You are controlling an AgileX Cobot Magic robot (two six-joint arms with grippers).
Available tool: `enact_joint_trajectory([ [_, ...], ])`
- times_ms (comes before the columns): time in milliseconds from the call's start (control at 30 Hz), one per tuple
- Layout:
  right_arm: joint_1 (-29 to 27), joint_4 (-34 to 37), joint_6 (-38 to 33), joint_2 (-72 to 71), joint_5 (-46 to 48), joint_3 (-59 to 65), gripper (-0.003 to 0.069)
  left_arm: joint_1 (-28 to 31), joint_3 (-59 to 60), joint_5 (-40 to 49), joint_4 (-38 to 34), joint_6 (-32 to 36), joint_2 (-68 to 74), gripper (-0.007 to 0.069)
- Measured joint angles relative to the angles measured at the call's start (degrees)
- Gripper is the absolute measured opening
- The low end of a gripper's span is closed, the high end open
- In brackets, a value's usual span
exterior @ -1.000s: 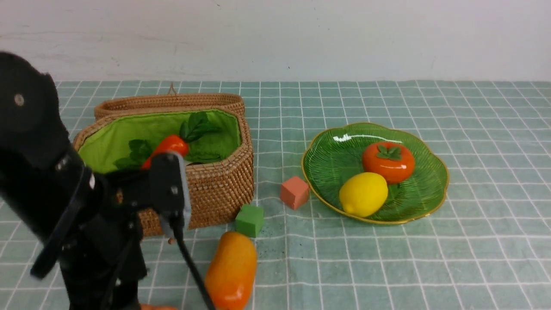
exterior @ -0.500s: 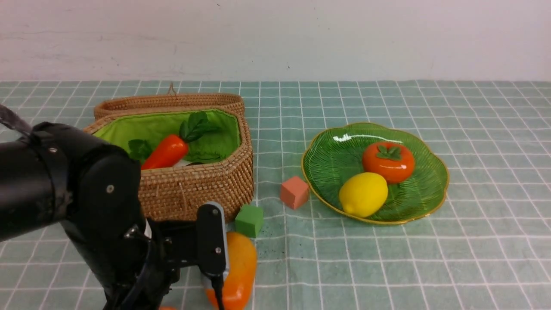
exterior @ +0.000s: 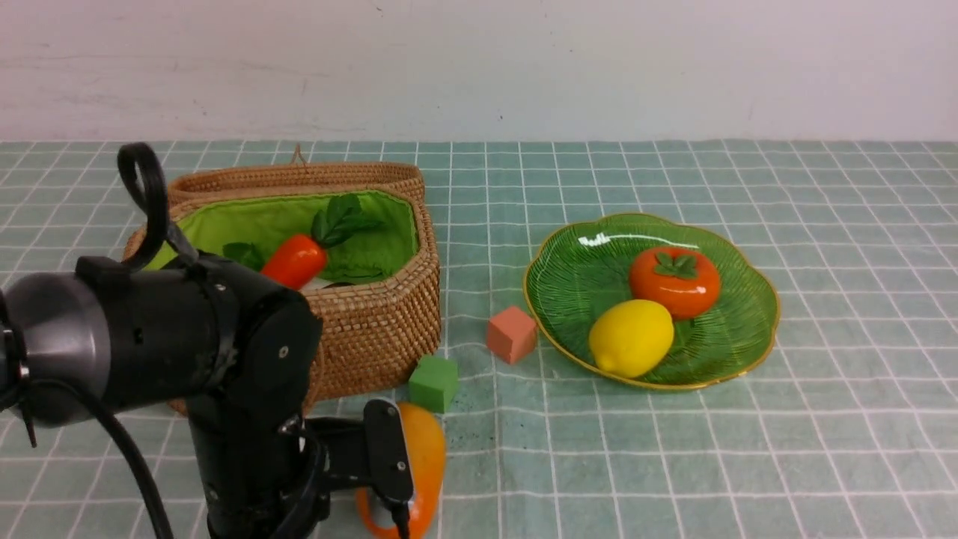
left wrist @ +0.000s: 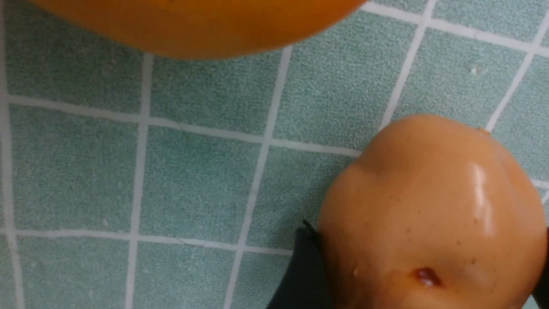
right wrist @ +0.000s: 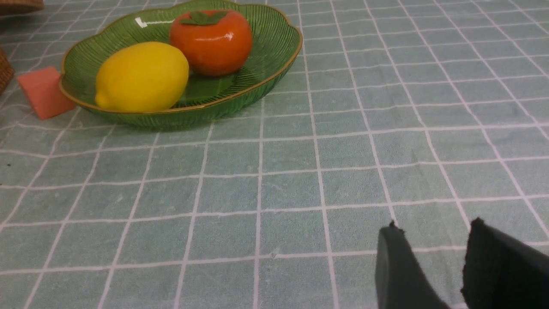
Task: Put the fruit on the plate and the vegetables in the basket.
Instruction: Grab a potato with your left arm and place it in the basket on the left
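Two jaws of the left gripper (left wrist: 424, 262) stand wide, one on each side of the tan potato (left wrist: 433, 193), which rests on the checked cloth (exterior: 748, 449) at the near left; the mango (exterior: 428, 457) lies just beside it, a strip of cloth between them; the right gripper (right wrist: 433, 227) hangs low over bare cloth nearer than the plate (exterior: 576, 284), jaws narrowly parted, holding nothing; open cloth runs from it up to the plate's gold rim; a green cube (exterior: 433, 382) sits just beyond the mango, near the basket (exterior: 374, 337) wall; an orange cube (exterior: 512, 334) sits just beside the plate's edge, in the lane between basket and plate; lemon (exterior: 631, 337) and persimmon (exterior: 675, 282) lie side by side on the plate; the carrot (exterior: 296, 260) lies in the basket, leaves toward its far wall.
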Motion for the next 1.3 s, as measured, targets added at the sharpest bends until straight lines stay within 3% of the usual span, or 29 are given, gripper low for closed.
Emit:
enact_joint_trajectory([
  [333,0.0,0.0,0.0,0.0,0.0,0.0,0.0239,0.0,-0.1,0.4,0.0,-7.4,0.0,0.0596],
  [1133,0.0,0.0,0.0,0.0,0.0,0.0,0.0239,0.0,0.8,0.4,2.6,-8.0,-8.1,0.0596],
  [1300,0.0,0.0,0.0,0.0,0.0,0.0,0.0239,1.0,-6.2,3.3,4.0,-8.8,-11.7,0.0596],
])
